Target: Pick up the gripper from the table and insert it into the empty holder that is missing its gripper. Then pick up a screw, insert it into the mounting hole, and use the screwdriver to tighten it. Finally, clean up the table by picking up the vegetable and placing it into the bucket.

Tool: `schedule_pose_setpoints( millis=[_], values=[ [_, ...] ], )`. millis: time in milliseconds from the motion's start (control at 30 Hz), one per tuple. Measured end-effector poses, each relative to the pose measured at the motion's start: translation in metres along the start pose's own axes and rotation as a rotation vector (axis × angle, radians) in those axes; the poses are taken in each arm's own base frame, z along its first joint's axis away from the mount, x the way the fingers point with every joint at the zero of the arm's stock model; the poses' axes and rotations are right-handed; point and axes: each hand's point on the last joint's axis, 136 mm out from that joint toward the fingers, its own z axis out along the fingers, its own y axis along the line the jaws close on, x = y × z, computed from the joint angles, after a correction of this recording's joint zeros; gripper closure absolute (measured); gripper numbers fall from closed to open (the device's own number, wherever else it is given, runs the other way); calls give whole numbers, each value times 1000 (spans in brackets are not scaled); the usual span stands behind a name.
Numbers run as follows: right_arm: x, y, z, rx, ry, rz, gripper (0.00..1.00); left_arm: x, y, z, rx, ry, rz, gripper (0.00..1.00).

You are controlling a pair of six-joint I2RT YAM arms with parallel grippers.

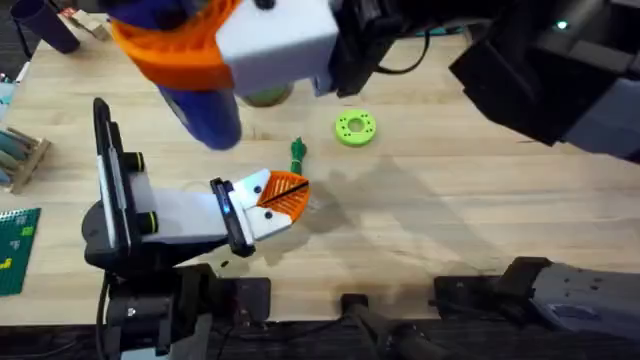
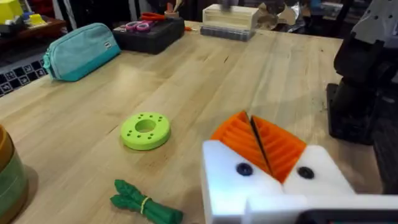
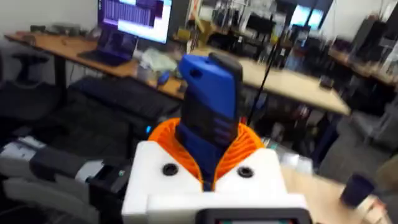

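A: Right end effector is clamped on the screwdriver, raised high above the table. Left end effector is pressed together, empty.

B: Risk: tilted screwdriver slips. Vegetable lies beside the holder, uncollected.

A pale wooden counter carries a green ring with holes, a small green vegetable bundle just beside it, the holder near the front, and a teal pouch farther off.
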Motion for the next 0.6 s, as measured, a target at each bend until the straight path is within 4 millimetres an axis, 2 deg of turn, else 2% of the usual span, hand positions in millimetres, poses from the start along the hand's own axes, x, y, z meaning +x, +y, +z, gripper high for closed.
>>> schedule_pose_setpoints(
  millis=[133,267,500,600],
  values=[
    [29,-2,-5,15,94,94,949,0,0,0,0,0,0,993],
    [52,-13,-22,60,171,149,949,0,0,0,0,0,0,993],
    [82,-49,-78,219,280,203,949,0,0,0,0,0,0,993],
    [95,-58,-101,277,328,229,949,0,0,0,0,0,0,993]
  ],
)
